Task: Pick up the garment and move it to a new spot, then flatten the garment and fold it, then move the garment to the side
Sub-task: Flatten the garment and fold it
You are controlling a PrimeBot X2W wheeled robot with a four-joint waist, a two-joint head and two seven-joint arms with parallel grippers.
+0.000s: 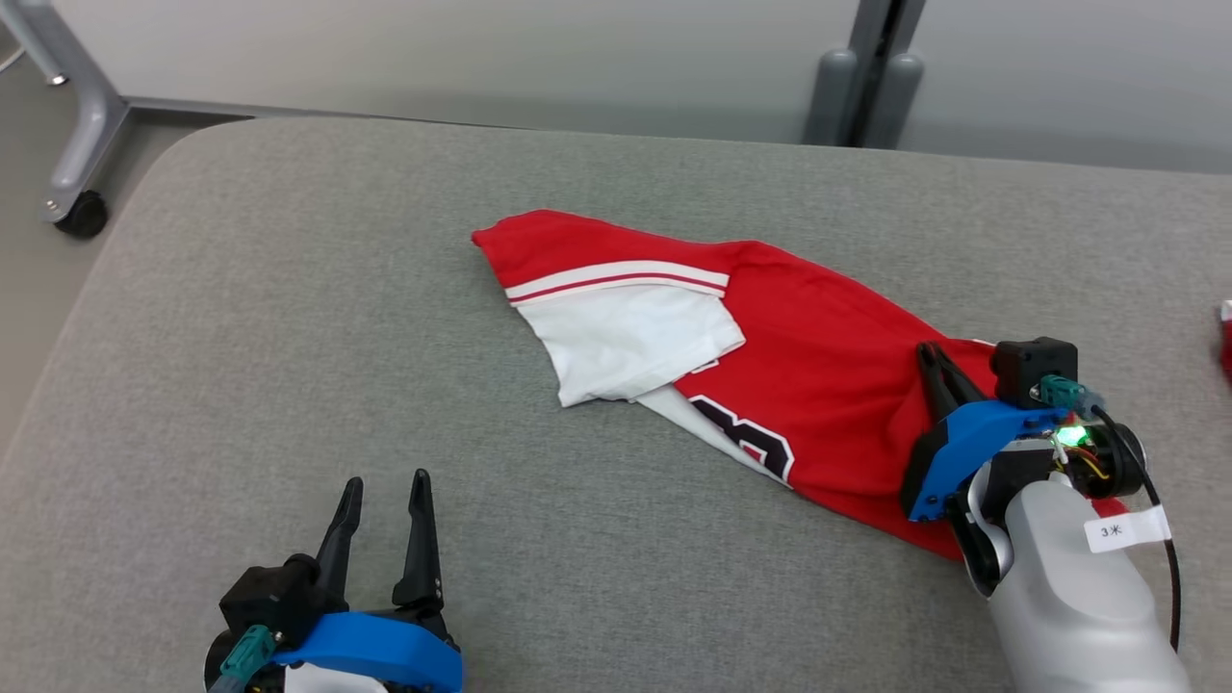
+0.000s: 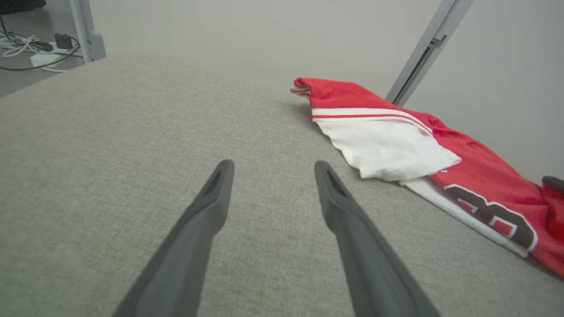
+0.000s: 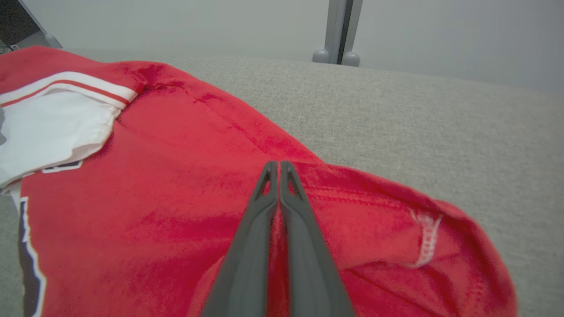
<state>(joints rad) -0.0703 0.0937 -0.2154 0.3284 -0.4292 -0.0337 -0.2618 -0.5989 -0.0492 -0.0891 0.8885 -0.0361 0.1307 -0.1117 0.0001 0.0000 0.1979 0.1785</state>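
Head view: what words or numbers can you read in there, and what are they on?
"3", then a tiny mark too blurred to read: on the white tag stuck to the right forearm.
Big dark number with a white outline, on the red jersey: partly folded under, maybe "8" or "3", cannot tell.
Nothing else is readable.

On the garment (image 1: pixel 828 356), the white flap (image 1: pixel 630 337) covers the start of the dark print (image 1: pixel 751 438), so the figure cannot be read whole. The right arm (image 1: pixel 1068 587) hides the garment's near corner, and whatever cloth lies between the pressed-together right fingers (image 3: pixel 255 229) is out of sight. A red thing (image 1: pixel 1226 342) is cut by the head view's right edge; what it is cannot be told. The arm's label (image 1: pixel 1121 530) reads "3", then a mark too small to read.
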